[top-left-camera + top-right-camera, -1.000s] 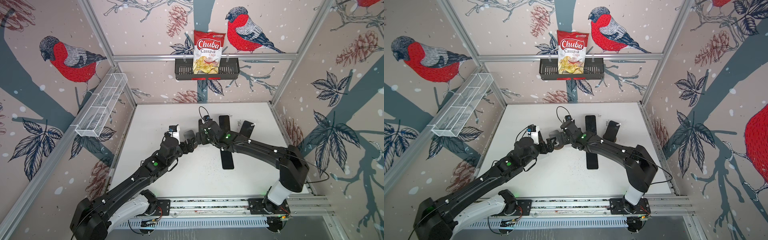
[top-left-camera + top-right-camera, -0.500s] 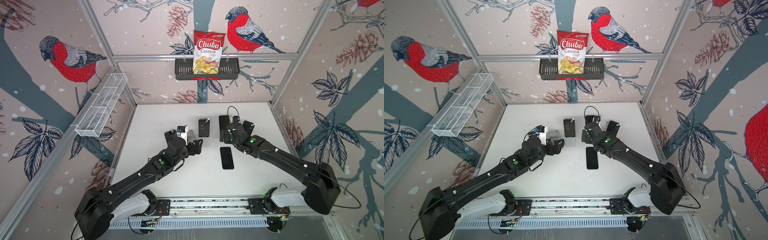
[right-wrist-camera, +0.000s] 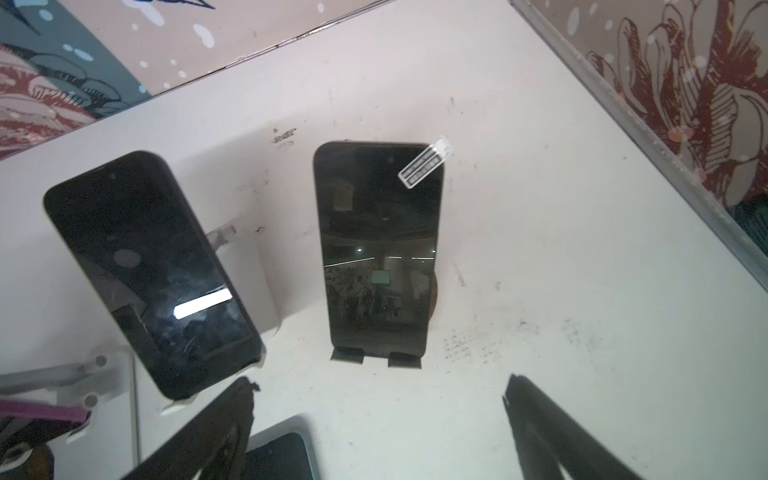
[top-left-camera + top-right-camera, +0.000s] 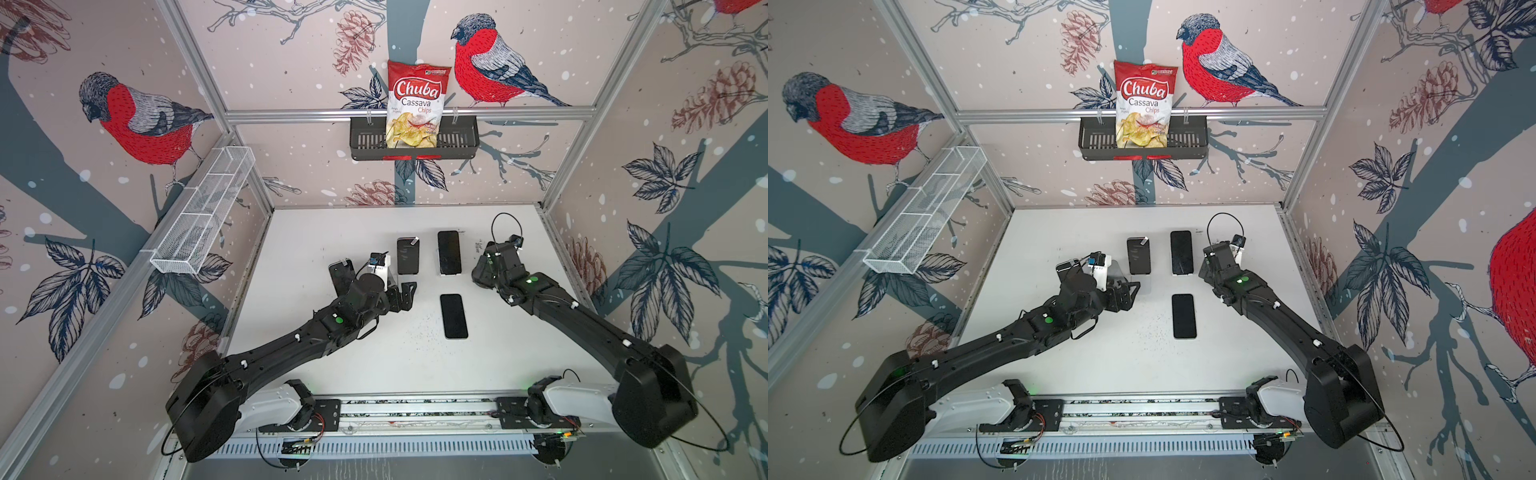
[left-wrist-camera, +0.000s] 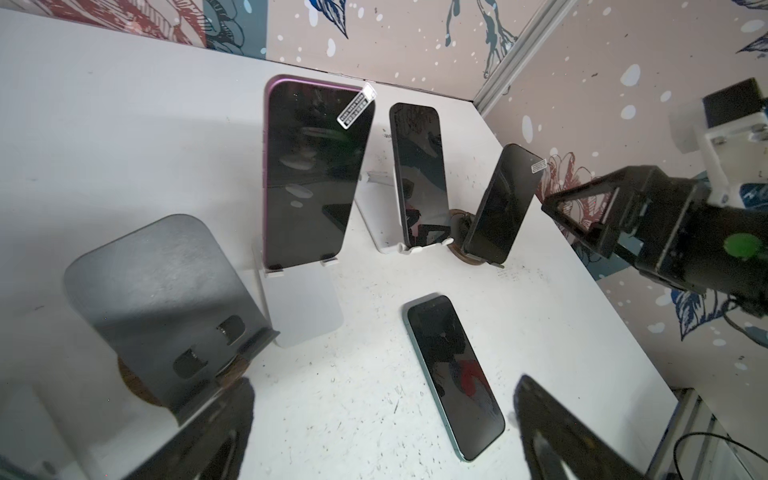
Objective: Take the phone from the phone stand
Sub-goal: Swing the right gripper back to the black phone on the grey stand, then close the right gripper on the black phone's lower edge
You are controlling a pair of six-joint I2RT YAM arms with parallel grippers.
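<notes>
A dark phone point(image 4: 454, 316) with a teal edge point(image 5: 455, 374) lies flat on the white table, near the middle. To its left stands an empty grey phone stand point(image 5: 158, 291). Three other phones lean in stands: a purple one point(image 4: 407, 255), a black one point(image 4: 449, 252) on a white stand, and a stickered one point(image 3: 376, 245) on a black stand that my right arm hides in both top views. My left gripper point(image 4: 405, 297) hovers open left of the flat phone, holding nothing. Also open and holding nothing, my right gripper point(image 3: 382, 432) faces the stickered phone from a short way off.
A black basket point(image 4: 457, 143) on the back wall holds a bag of Chuba chips point(image 4: 417, 104). A white wire basket point(image 4: 203, 216) hangs on the left wall. Aluminium frame posts and patterned walls close in the table point(image 4: 332, 232) on three sides.
My right arm has swung from the empty stand at centre-left back to the right side, and its jaws have opened wider. My left gripper has shifted slightly right. The flat phone has not moved.
</notes>
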